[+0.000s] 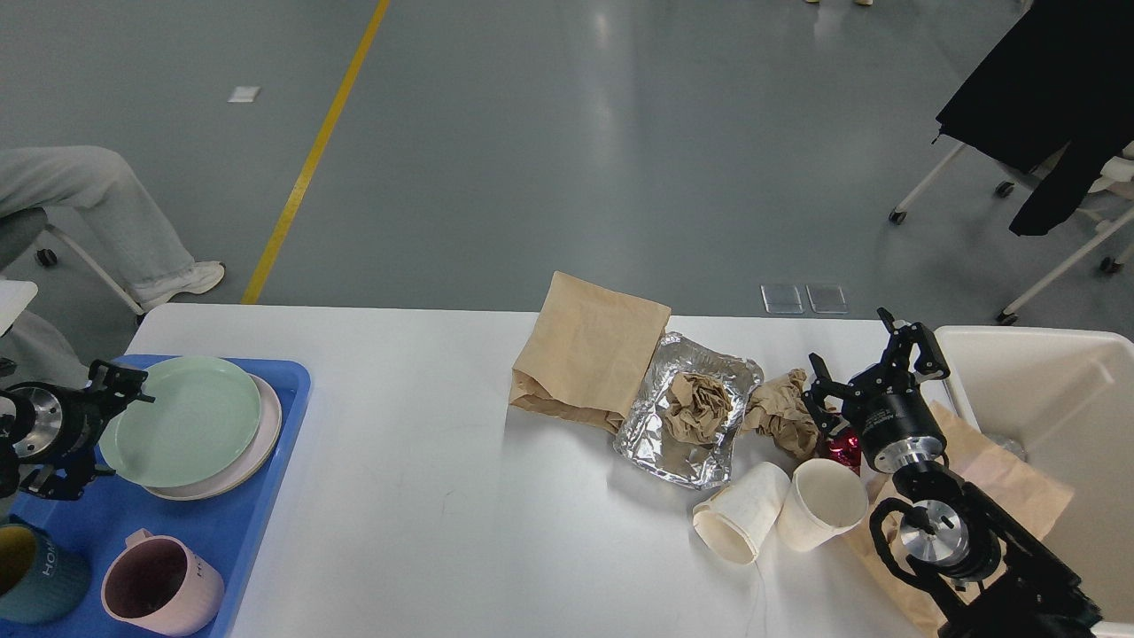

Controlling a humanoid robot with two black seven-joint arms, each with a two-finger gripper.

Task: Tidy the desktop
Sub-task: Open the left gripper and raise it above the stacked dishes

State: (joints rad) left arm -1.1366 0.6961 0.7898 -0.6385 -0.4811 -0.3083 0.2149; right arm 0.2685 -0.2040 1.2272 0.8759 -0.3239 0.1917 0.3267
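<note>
The robot's right tool (873, 368) hangs with its two black fingers spread wide and empty, above the far right of the tabletop, held still and pointing nearly level, near a crumpled wad of brown paper (780, 416) and a small shiny red wrapper (844, 447), with the cream plastic bin (1054, 399) standing just beside it at the right edge. Nearer the camera, one white paper cup lies tipped on its side and another stands upright, the two touching, next to a flat brown paper sheet (1001, 478) that runs under the arm towards the bin. Just left of the wad sits a crinkled silver foil tray (660, 439) holding another ball of brown paper (698, 403), with a flat brown paper bag (589, 350) leaning over its far-left corner.

Well apart, at the left edge, the left tool (111, 399) sits by the rim of a pale green round plate (182, 421); whether it touches the rim is unclear, and its fingers are too dark and foreshortened to say how far they are parted. The plate is stacked on a white plate (257, 443) inside a blue rectangular tray (257, 523), alongside a pink mug (159, 589) and a teal mug (40, 576), seemingly where the crockery has been gathered.

The large white rounded-corner desktop (399, 461) carries everything, its middle bare, its right side littered; the tidying looks roughly half done.
</note>
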